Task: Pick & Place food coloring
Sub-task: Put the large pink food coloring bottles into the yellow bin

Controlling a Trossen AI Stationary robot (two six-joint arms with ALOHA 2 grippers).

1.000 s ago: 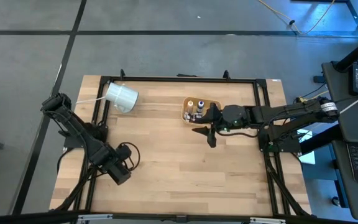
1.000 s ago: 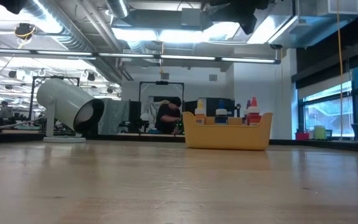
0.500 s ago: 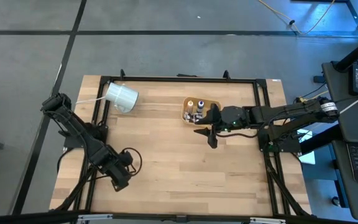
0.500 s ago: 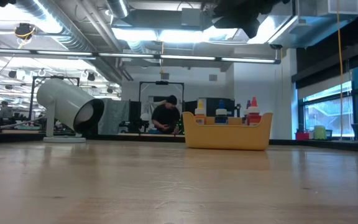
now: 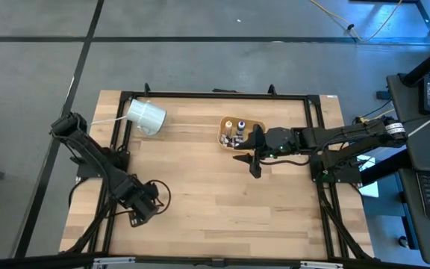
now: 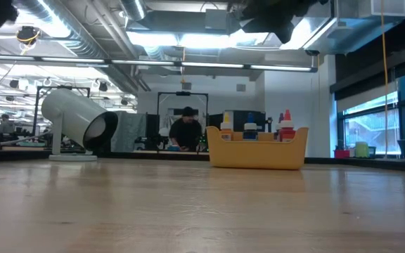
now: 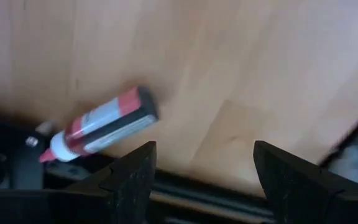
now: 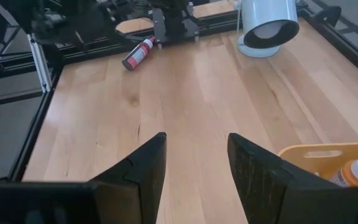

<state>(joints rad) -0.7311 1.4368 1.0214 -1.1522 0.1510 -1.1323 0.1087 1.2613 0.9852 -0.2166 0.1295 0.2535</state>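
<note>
One food coloring bottle (image 7: pixel 101 124), red with a grey label and a white collar and a red tip, lies on its side on the wooden table near the left edge; the right wrist view shows the bottle (image 8: pixel 138 54) too. My left gripper (image 7: pixel 204 171) hangs above it, pointing down and open; the bottle is off to one finger's side, not between the fingers. From above, the left gripper (image 5: pixel 142 207) hides it. Several more small bottles (image 5: pixel 236 133) stand in the tan-orange tray (image 6: pixel 259 153). My right gripper (image 8: pixel 194 168) hovers open beside the tray, holding nothing.
A large white cylinder (image 5: pixel 146 116) sits tilted on a stand at the far left of the table, its open end (image 8: pixel 267 28) facing my right gripper. A black frame rail (image 5: pixel 118 161) runs along the table's left edge close to the bottle. A person (image 6: pixel 185 132) is in the room beyond.
My left gripper has rolled about its downward-pointing line and sunk slightly, staying above the lying bottle and staying open. The person in the background has shifted.
</note>
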